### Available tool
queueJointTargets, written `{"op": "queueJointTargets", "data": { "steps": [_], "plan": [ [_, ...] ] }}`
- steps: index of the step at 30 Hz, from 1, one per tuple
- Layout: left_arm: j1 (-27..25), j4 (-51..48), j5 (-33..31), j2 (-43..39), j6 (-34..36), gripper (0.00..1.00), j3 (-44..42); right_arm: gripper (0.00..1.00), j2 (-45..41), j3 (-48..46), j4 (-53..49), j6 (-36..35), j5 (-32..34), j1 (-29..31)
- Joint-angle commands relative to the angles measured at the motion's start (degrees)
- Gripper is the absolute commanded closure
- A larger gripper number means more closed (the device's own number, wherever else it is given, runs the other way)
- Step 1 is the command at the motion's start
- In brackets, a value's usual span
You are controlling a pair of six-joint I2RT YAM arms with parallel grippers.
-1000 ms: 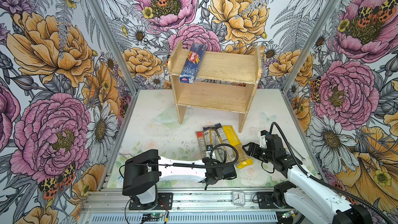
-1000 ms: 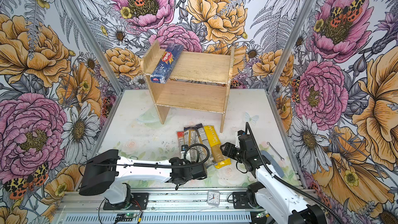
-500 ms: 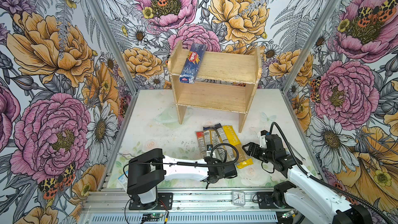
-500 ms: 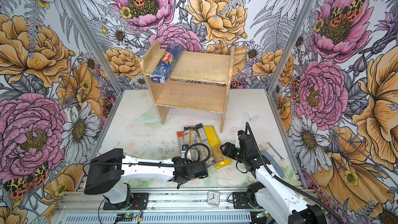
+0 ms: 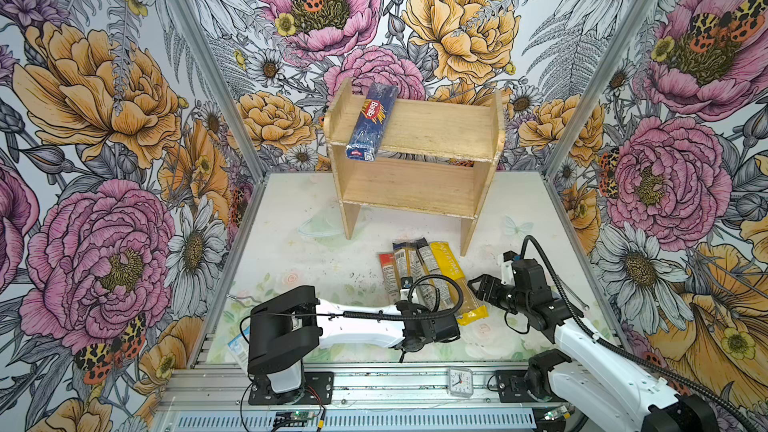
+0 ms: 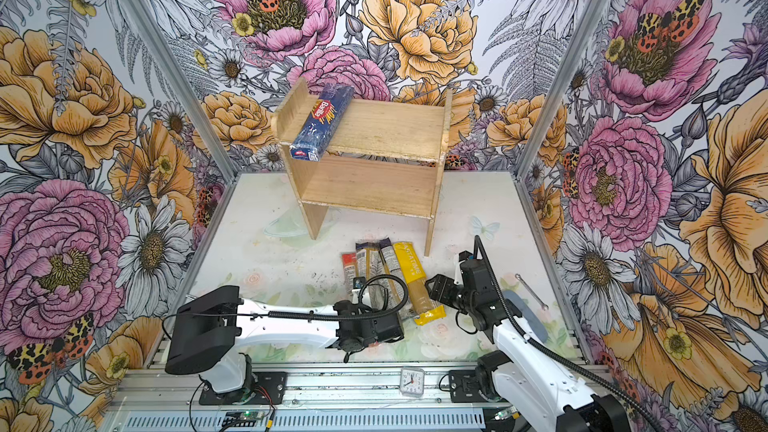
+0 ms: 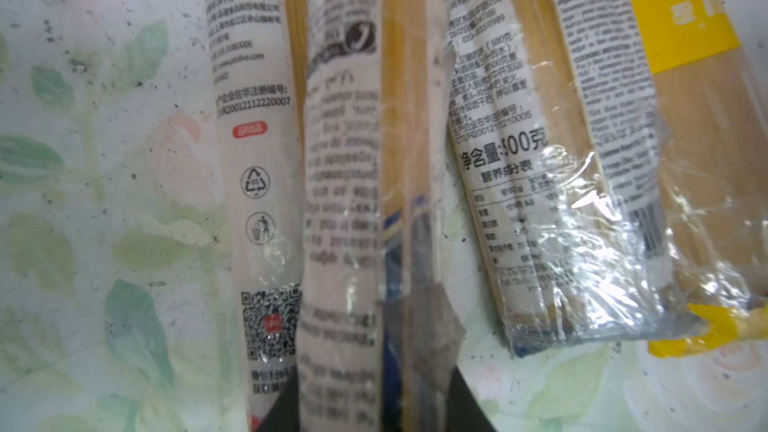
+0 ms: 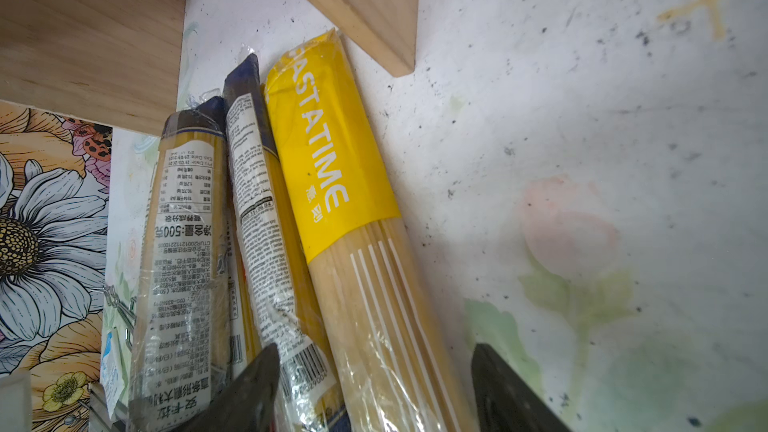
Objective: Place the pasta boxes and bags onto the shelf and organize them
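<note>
The wooden shelf (image 5: 436, 126) (image 6: 386, 126) stands at the back, and a dark blue Barilla pack (image 5: 371, 126) (image 6: 320, 124) lies on its top tier at the left end. In front of it lie a red-ended pack (image 5: 387, 272), two clear bags with blue ends (image 5: 405, 268) (image 5: 428, 268) and a yellow bag (image 5: 451, 272) (image 8: 332, 151). My left gripper (image 7: 374, 401) is shut on the near end of a clear bag (image 7: 345, 160). My right gripper (image 5: 478, 288) (image 8: 374, 388) stands open astride the yellow bag's near end, its fingers (image 8: 257, 384) apart from it.
A small clock (image 5: 460, 384) sits on the front rail. A grey-blue pad (image 6: 525, 313) and a thin metal tool (image 6: 532, 290) lie at the right, by the right arm. A white-and-blue packet (image 5: 239, 347) lies at the front left corner.
The left arm's shoulder link has shifted a little to the right while its wrist stayed at the bags' near ends. The right arm has not moved.
</note>
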Motion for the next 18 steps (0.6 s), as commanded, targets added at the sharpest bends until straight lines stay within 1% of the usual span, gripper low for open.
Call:
{"op": "queueJointTargets", "data": {
  "steps": [1,10,15,18],
  "plan": [
    [0.29,-0.62,-0.65,-0.54,0.47,1.0,-1.86,0.25,-0.33,1.88,-0.04,-0.47,1.24,0.02],
    [-1.75,-1.7,-6.9,-8.83,2.54,1.0,-1.99,0.27,1.94,2.53,-0.03,-0.64,1.28,0.01],
    [-2.22,-1.69,-9.21,-12.96,5.3,1.0,-1.85,0.28,2.94,3.14,-0.06,-0.6,1.55,-0.01],
    [-2.97,-1.68,-11.35,-15.39,8.11,1.0,-1.25,0.28,4.35,3.64,-0.03,-0.74,1.9,0.01]
  ]
}}
